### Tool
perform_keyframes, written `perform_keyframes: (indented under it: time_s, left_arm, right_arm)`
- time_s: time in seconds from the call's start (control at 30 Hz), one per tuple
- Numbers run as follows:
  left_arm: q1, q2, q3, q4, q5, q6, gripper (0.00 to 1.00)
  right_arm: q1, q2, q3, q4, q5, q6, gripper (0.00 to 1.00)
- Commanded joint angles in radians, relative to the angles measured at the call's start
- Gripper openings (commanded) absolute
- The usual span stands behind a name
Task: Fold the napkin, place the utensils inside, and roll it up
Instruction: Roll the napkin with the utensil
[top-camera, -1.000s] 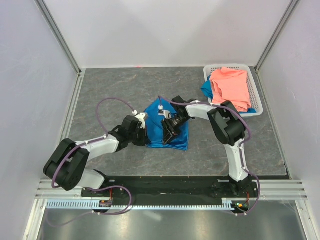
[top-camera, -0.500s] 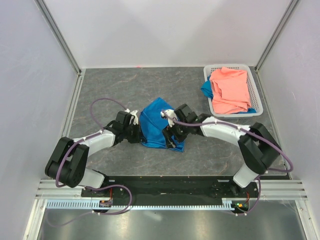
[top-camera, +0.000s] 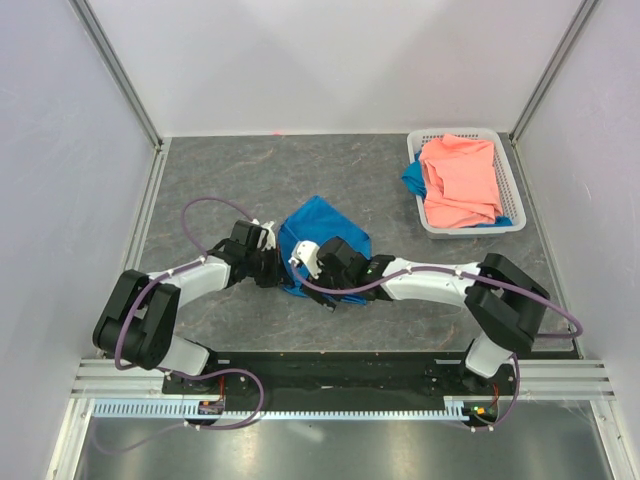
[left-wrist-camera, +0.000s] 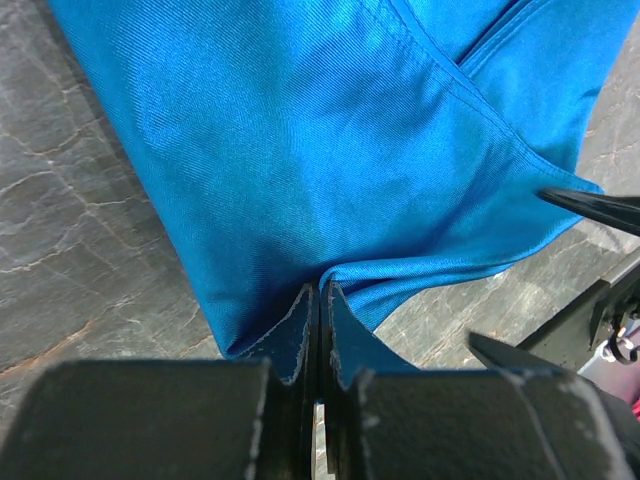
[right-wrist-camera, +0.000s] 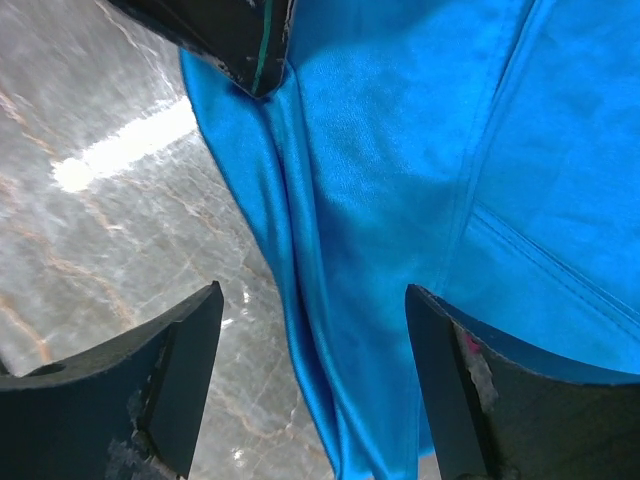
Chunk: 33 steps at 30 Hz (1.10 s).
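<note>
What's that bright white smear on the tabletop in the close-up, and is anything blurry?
Right wrist view: glare off the glossy table, slightly smeared. Left wrist view: the napkin weave is sharp, the near fingers are soft. Top view: even light, faint shadows.

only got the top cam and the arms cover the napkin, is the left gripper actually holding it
observer: Yes. In the left wrist view the left gripper is shut on a pinched fold at the napkin's edge.
operator: and the right one, gripping too
observer: No. The right gripper is open; its fingers straddle a raised crease of the cloth without closing on it.
operator: how close are the two
observer: Close. The left gripper's tip shows at the top of the right wrist view, on that same crease.
</note>
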Motion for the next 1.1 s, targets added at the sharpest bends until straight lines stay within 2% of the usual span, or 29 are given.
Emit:
perform_keyframes:
  time_s: [0.0, 0.17, 0.27, 0.37, 0.4, 0.47, 0.6, 0.67, 0.73, 0.77, 0.9, 0.97, 1.07]
  left_arm:
    - [0.011, 0.008, 0.034, 0.003, 0.039, -0.024, 0.02]
    - [0.014, 0.01, 0.036, 0.003, 0.042, -0.024, 0.02]
    - [0.012, 0.014, 0.039, 0.003, 0.05, -0.023, 0.02]
    - [0.014, 0.014, 0.042, 0.006, 0.053, -0.02, 0.02]
    - [0.014, 0.014, 0.042, 0.009, 0.056, -0.017, 0.02]
    - [0.014, 0.014, 0.04, 0.018, 0.065, -0.016, 0.02]
    - [0.015, -0.001, 0.045, 0.043, 0.088, -0.02, 0.02]
    - [0.022, -0.018, 0.048, 0.041, 0.076, -0.02, 0.11]
    - [0.038, -0.062, 0.043, 0.04, 0.052, -0.027, 0.19]
    - [0.048, -0.078, 0.039, 0.041, 0.042, -0.033, 0.29]
    - [0.071, -0.179, 0.0, 0.037, -0.059, -0.039, 0.53]
    - [0.069, -0.229, -0.016, 0.035, -0.083, -0.041, 0.61]
    - [0.069, -0.291, -0.056, 0.031, -0.146, -0.047, 0.66]
  right_arm:
    - [0.021, 0.054, 0.055, 0.015, 0.042, -0.068, 0.8]
    - [0.03, 0.092, 0.081, 0.004, 0.058, -0.086, 0.75]
    - [0.033, 0.117, 0.096, -0.009, 0.062, -0.094, 0.67]
    - [0.033, 0.149, 0.11, -0.028, 0.071, -0.103, 0.52]
    - [0.033, 0.161, 0.113, -0.031, 0.068, -0.104, 0.43]
    - [0.033, 0.172, 0.119, -0.045, 0.067, -0.106, 0.34]
    - [0.033, 0.181, 0.132, -0.078, 0.027, -0.106, 0.08]
    - [0.032, 0.197, 0.147, -0.117, 0.018, -0.101, 0.0]
    - [0.03, 0.207, 0.171, -0.169, -0.031, -0.085, 0.0]
    - [0.024, 0.221, 0.181, -0.187, -0.05, -0.075, 0.0]
    - [0.001, 0.246, 0.213, -0.252, -0.158, -0.02, 0.0]
    - [-0.017, 0.261, 0.239, -0.298, -0.223, 0.004, 0.0]
    - [-0.043, 0.286, 0.288, -0.362, -0.301, 0.024, 0.0]
